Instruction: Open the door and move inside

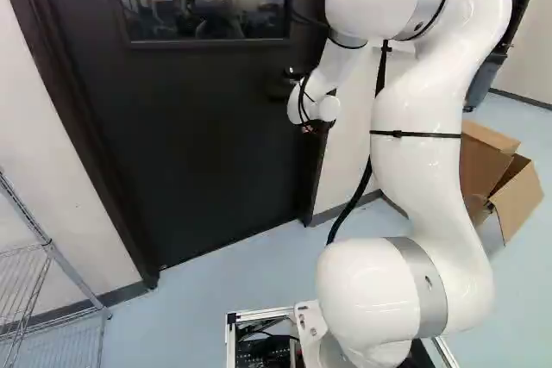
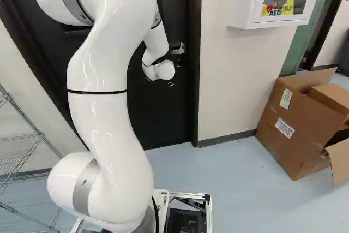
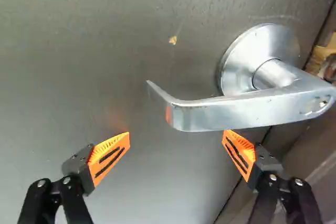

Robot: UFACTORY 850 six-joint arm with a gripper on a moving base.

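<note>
Pale wall [image 2: 229,80] flanks a closed dark door [image 1: 207,144], its lever [image 3: 236,113] at the right base view's upper centre, where the end effector [image 3: 177,132], fingers apart, could skid off, the metal running along its closing line.

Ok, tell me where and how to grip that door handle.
Take the lever handle by its bar near the free end, coming square at the door. The bar is long, narrow and stands off the door; the open gripper has its fingers spread along that length, so it should probably roll first to close across it.
</note>
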